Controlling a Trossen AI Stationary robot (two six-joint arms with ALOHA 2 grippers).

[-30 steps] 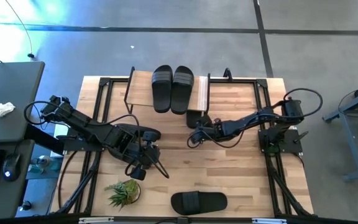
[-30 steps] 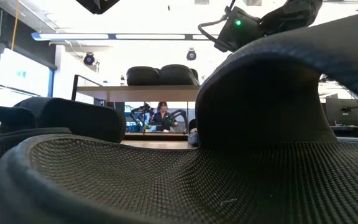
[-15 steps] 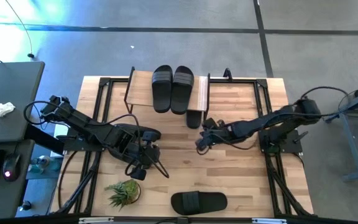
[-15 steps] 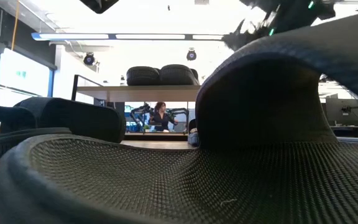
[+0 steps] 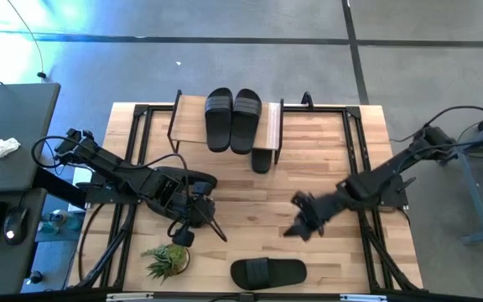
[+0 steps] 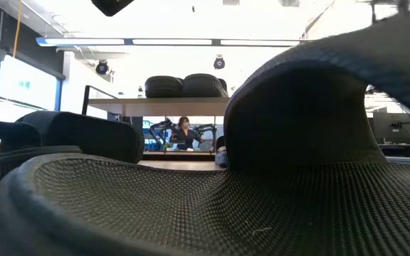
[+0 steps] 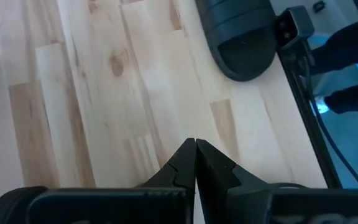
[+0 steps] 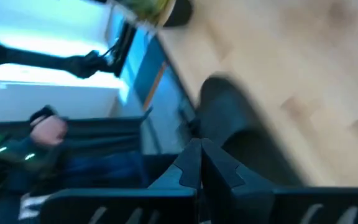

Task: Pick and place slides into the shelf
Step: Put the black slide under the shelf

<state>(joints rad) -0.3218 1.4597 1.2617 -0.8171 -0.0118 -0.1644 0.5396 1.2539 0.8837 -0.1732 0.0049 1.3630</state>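
The shelf stands at the table's far middle, with two black slides lying side by side on its top plank, also seen in the low view. A third slide sticks out from under the shelf's right end, resting on the table. Another slide lies flat at the near edge; it fills the low view and shows in both wrist views. My right gripper hangs shut above the table, just beyond that slide and to its right. My left gripper is shut over the left middle.
A small potted plant stands near the front left, close to my left gripper. Black metal frames run along both sides of the table. Bare wood lies right of the shelf. A person shows in the room beyond.
My right gripper has drawn back from the slide under the shelf's right end, swinging up and toward the table's near edge while turning. It stays shut and holds nothing. That slide has kept its place. The left arm has kept still.
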